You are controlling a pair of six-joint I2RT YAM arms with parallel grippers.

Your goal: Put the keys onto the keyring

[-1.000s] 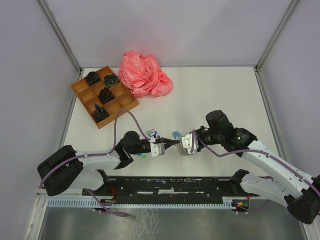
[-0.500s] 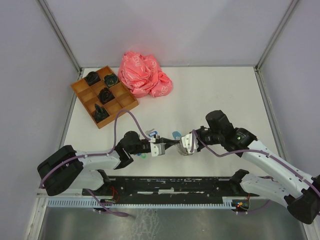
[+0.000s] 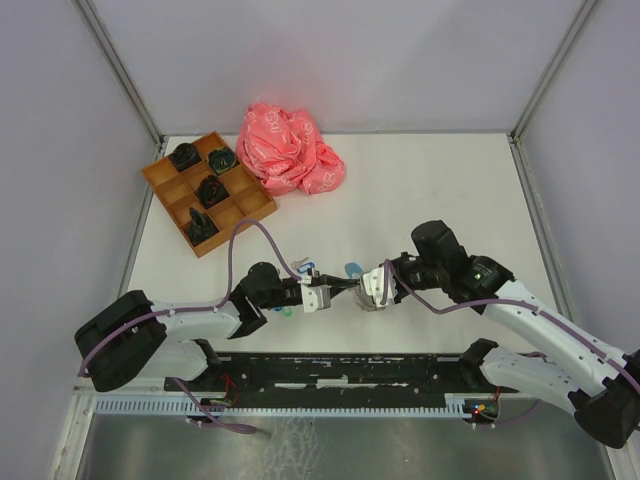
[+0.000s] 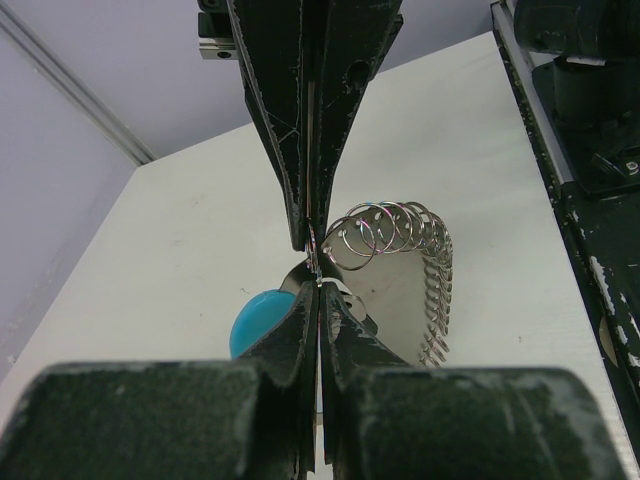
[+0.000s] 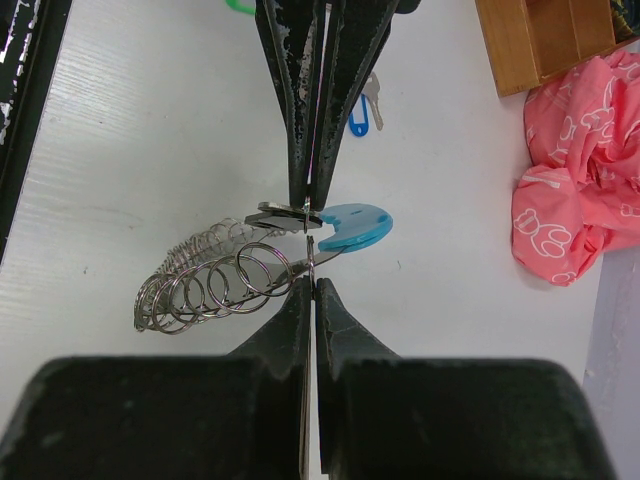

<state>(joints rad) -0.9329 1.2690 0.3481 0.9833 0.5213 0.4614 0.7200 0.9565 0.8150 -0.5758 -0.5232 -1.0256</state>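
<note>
My two grippers meet tip to tip well above the table near its front edge. My left gripper [image 3: 336, 290] [image 4: 317, 290] is shut on a thin wire of the keyring. My right gripper [image 3: 360, 288] [image 5: 312, 285] is shut on the same wire from the other side. The keyring [image 5: 215, 285] [image 4: 390, 230] is a bunch of silver loops and beaded chain with a light blue curved segment [image 3: 352, 269] [image 5: 355, 225] [image 4: 255, 320]. A dark flat piece [image 5: 283, 212] sits at the left tips. A blue-tagged key [image 3: 306, 268] [image 5: 362, 108] and a green tag [image 3: 284, 312] [image 5: 240, 5] lie on the table beside the left gripper.
A wooden compartment tray [image 3: 165, 180] [image 5: 540, 40] with dark objects stands at the back left. A crumpled pink bag [image 3: 288, 150] [image 5: 580, 180] lies next to it. A black rail [image 3: 340, 368] runs along the near edge.
</note>
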